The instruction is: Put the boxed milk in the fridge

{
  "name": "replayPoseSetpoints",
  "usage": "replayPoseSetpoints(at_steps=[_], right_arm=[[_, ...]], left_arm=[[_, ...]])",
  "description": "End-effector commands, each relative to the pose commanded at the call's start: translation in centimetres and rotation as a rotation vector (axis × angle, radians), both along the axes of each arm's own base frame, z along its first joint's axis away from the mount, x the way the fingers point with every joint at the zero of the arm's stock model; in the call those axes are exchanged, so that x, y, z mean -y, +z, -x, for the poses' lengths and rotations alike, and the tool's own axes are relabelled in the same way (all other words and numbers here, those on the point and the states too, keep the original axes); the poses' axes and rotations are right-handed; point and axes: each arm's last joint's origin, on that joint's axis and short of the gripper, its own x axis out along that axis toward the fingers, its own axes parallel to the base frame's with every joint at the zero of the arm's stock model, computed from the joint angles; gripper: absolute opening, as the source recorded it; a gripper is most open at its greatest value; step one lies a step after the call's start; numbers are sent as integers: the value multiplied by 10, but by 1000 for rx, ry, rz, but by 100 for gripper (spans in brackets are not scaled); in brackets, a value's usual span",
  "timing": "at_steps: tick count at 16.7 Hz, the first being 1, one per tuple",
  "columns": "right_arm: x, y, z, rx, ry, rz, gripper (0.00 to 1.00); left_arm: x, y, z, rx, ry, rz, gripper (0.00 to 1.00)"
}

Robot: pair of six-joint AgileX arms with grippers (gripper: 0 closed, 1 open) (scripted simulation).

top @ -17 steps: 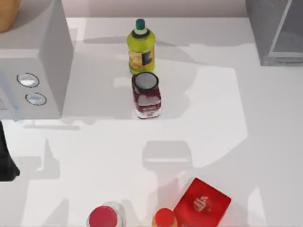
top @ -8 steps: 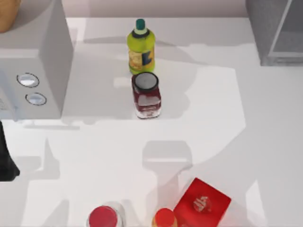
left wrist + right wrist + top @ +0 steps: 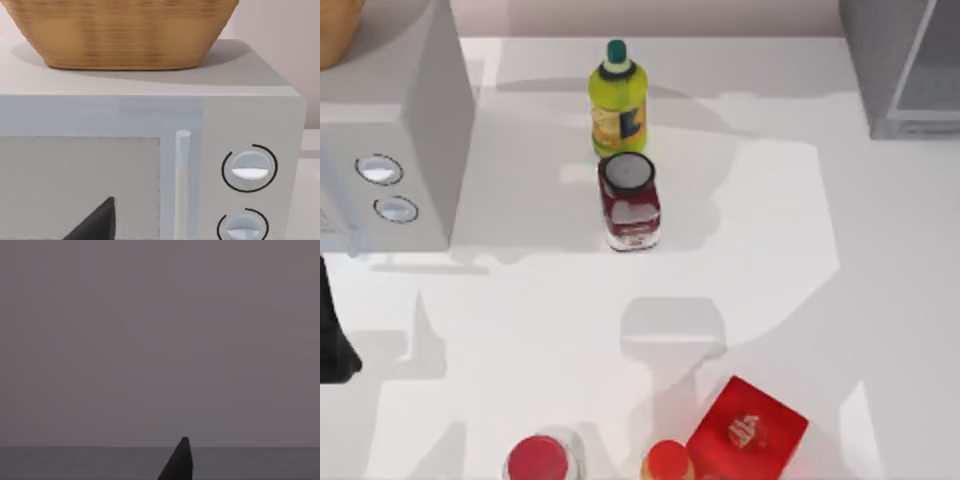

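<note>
On the white worktop [image 3: 880, 300], a large plain grey cabinet with a pale translucent door panel, the fridge [image 3: 905, 65], stands at the far right corner. The boxed milk is the red box at the near edge. At the far left stands a grey box-shaped appliance with two round knobs [image 3: 395, 150], and in the left wrist view a woven tan basket [image 3: 125, 32] rests on top of it. Near the far middle stands a yellow-green bottle with a dark green cap [image 3: 617, 100], and just in front of it, close beside it, a dark red jar with a pale round lid [image 3: 630, 200]. Along the near edge lie the flat red box [image 3: 748, 430], an orange-red round cap [image 3: 668, 462] just to its left, and a clear container with a red lid [image 3: 540, 460] farther left. The left arm is parked at the left edge of the worktop, its hand [image 3: 95, 222] facing the appliance's door; whether it is spread or pressed together cannot be told. The right hand [image 3: 177, 462] shows as a dark fingertip before a plain grey surface, and its state cannot be told either.
</note>
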Motion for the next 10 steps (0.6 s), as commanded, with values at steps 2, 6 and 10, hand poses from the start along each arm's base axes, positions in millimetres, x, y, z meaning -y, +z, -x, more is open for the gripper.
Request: replayPoseSetpoints(at_steps=[2, 6, 10], right_arm=[[0, 0, 0, 0, 0, 0, 83], [0, 0, 0, 0, 0, 0, 100], [0, 0, 0, 0, 0, 0, 100]], left_arm=[[0, 0, 0, 0, 0, 0, 100], [0, 0, 0, 0, 0, 0, 100], [0, 0, 0, 0, 0, 0, 100]])
